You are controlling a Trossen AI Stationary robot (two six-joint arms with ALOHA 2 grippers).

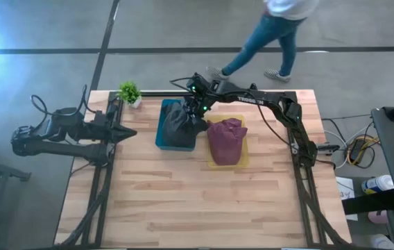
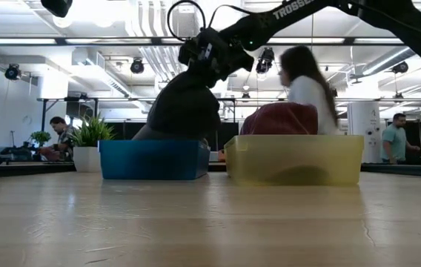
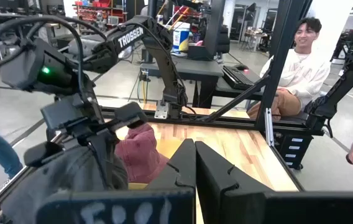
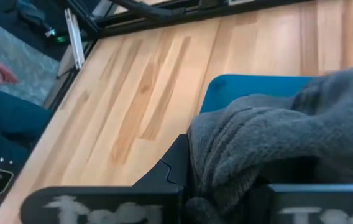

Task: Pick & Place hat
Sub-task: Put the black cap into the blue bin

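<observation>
Right gripper (image 1: pixel 195 117) pinches the grey hat (image 1: pixel 180 123) directly above the blue bin (image 1: pixel 162 132); left gripper (image 1: pixel 129 133), fingers pressed together, waits farther off.

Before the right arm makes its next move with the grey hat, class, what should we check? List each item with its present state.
1. Right gripper shut on grey hat: ok.
2. Hat over the blue bin: ok.
3. Hat lifted clear of the bin: not ok.
4. Left gripper shut, parked at the table's left side, out of the way: ok.
5. Yellow bin free to receive: not ok, maroon hat already in it.
</observation>
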